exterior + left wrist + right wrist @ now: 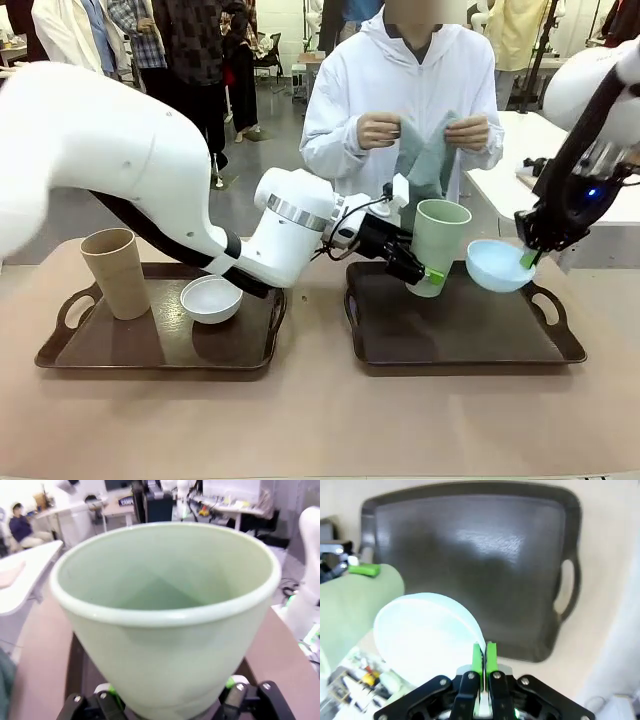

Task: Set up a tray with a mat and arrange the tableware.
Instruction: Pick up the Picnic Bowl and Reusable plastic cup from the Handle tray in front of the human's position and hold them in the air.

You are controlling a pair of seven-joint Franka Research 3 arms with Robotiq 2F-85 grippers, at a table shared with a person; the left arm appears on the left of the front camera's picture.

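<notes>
My left gripper (425, 272) reaches across to the right tray (460, 330) and is shut on the base of the pale green tumbler (440, 240), which tilts slightly over the tray's back left part. In the left wrist view the green pads (232, 682) press both sides of the tumbler (165, 640). My right gripper (528, 258) pinches the rim of the light blue bowl (495, 268), holding it tilted above the tray's back right corner. The right wrist view shows that gripper (484, 655) shut on the bowl (425, 635) over the bare tray (485, 555). The person holds a grey-green mat (425, 160) in both hands.
The left tray (90, 345) carries a tan tumbler (115, 272) and a white bowl (211, 298). My left arm's white wrist (290, 235) crosses above that tray's right end. A white table (500, 185) stands behind at the right. Bare tabletop (320, 420) lies in front of both trays.
</notes>
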